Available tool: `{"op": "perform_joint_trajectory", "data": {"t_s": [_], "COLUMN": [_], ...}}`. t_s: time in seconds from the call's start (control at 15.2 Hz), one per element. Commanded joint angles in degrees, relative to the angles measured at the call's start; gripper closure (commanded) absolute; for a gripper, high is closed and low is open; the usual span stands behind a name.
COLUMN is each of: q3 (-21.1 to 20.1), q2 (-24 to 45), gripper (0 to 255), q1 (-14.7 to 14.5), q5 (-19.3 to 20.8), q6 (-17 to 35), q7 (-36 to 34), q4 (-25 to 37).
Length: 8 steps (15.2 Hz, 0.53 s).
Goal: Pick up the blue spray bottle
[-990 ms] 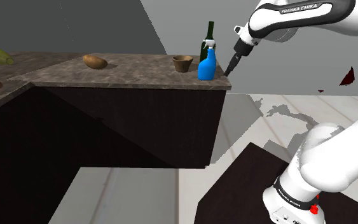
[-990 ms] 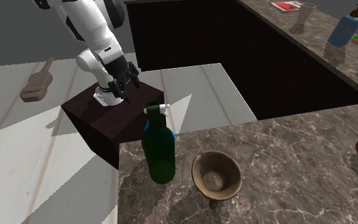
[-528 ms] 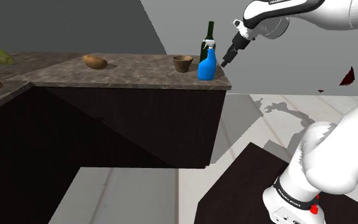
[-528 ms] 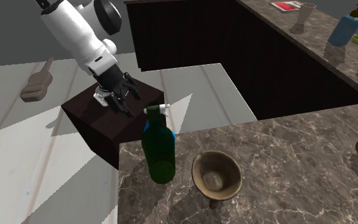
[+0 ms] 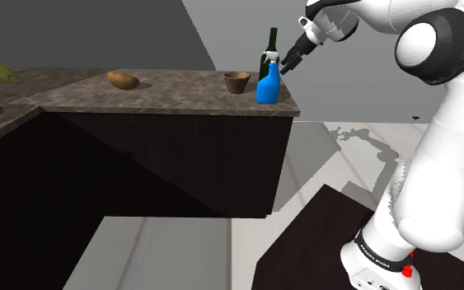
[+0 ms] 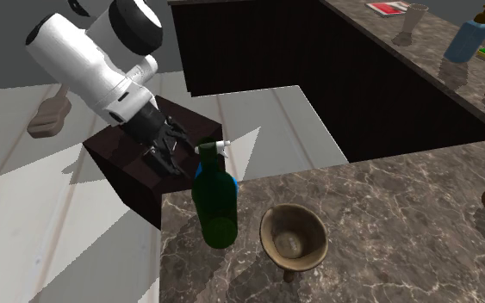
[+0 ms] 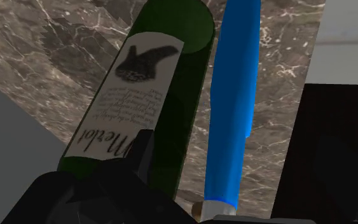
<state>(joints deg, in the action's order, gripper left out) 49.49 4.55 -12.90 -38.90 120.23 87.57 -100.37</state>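
The blue spray bottle with a white trigger head stands upright near the corner of the dark marble counter. My gripper hangs open just off that corner, level with the trigger head, close beside the bottle and not touching it. In the second exterior view the gripper hovers off the counter edge, and the trigger head peeks out behind a green wine bottle. In the wrist view the blue bottle and the labelled green bottle stand side by side ahead of one black finger.
The green wine bottle stands right behind the spray bottle, a brown cup beside them, and a potato farther along the counter. A black area lies below the counter. My stand sits on the pale plank floor.
The arm has swung up and toward the counter corner, bringing the gripper from beside the counter edge to level with the spray bottle's trigger head. The bottles have not moved.
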Motion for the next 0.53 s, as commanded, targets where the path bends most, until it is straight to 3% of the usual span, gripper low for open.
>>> {"op": "perform_joint_trajectory", "data": {"t_s": [0.0,0.46], "q3": [-0.1,-0.4], "q2": [1.2,1.9], "gripper": [0,0], "q1": [0.5,0.6], "q5": [-2.2,-4.2], "q6": [0.1,3.1], "q7": [2.2,4.9], "q4": [0.2,-3.1]}}
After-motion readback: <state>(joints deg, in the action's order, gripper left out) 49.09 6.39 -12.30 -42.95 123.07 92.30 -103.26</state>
